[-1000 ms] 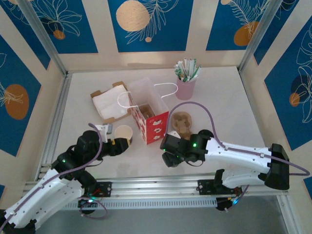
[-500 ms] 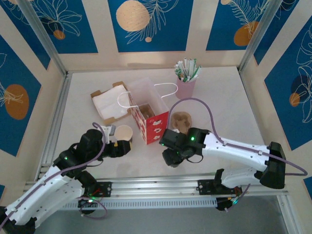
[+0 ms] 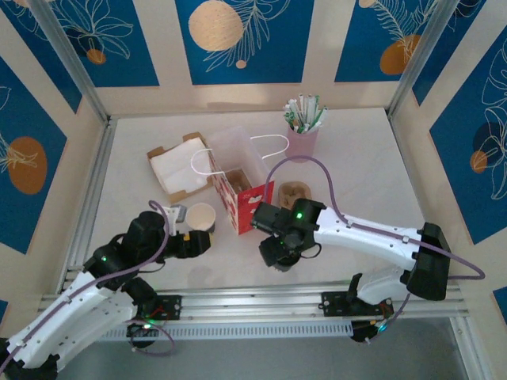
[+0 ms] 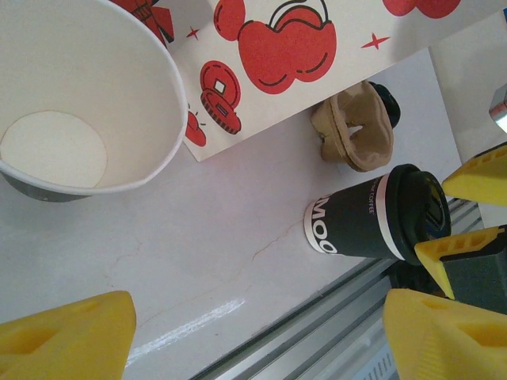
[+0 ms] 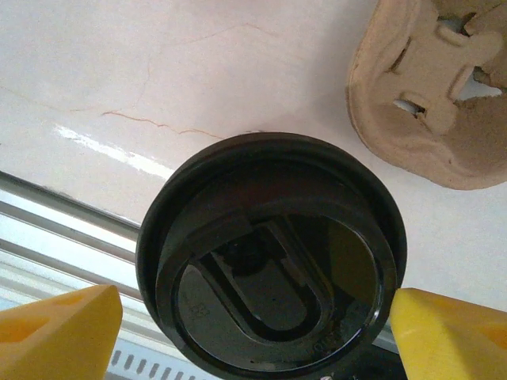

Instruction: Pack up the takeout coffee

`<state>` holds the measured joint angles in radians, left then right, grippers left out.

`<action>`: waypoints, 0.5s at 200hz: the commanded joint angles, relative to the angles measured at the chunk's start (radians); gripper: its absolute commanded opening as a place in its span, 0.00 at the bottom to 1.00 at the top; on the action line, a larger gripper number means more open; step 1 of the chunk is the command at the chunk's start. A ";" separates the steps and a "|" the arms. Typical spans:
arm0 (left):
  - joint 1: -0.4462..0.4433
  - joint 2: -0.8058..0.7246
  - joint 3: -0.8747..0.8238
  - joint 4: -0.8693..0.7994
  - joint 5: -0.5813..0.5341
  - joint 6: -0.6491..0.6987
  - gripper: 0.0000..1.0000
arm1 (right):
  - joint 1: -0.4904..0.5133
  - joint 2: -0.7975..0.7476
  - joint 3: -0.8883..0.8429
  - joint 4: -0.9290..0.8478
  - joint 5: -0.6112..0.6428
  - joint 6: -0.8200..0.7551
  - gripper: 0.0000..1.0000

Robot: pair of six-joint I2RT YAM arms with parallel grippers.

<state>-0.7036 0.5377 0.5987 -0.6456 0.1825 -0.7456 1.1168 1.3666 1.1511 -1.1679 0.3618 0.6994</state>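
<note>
At the near edge of the white marbled desk (image 3: 372,150), just beyond the aluminium rail (image 3: 253,302), a black paper coffee cup with a black plastic lid (image 4: 356,226) stands upright. The right gripper (image 5: 255,291) is directly over it and released. Its yellow fingers (image 5: 55,336) bracket the lid, and a sliver of gap shows on one side, so it probably has no grip yet.

Over the last second the right arm has swung its forearm left, toward the bag. That leaves the brown moulded-pulp cup carrier (image 3: 295,192), just beyond the cup, less exposed. The left gripper (image 4: 253,317) has edged slightly toward the rail and is also released, its jaws wide apart around nothing. It sits just near of an empty white paper cup (image 3: 200,215).

The coffee is therefore unpacked, outside both carrier and bag, and the grasp looks to be the step in hand.

The red-and-white printed paper bag with white handles (image 3: 245,194) stands between the two grippers, a little farther in. Its near wall is close to the lidded cup. Room is tight there: the rail on the near side, the bag to the far left, the carrier beyond. A straight lift looks the safest way out.

The desk's right half is open. At the far left lies a cardboard box of white napkins (image 3: 181,168). Near the far edge stands a pink cup of wrapped straws (image 3: 303,138).
</note>
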 commanded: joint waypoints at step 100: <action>-0.007 -0.028 0.016 -0.013 0.017 0.030 0.82 | -0.015 0.018 0.056 -0.055 -0.031 0.011 0.88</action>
<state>-0.7036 0.5228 0.5987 -0.6483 0.1829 -0.7307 1.1103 1.3792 1.1942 -1.1900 0.3542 0.6971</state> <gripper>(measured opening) 0.816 0.879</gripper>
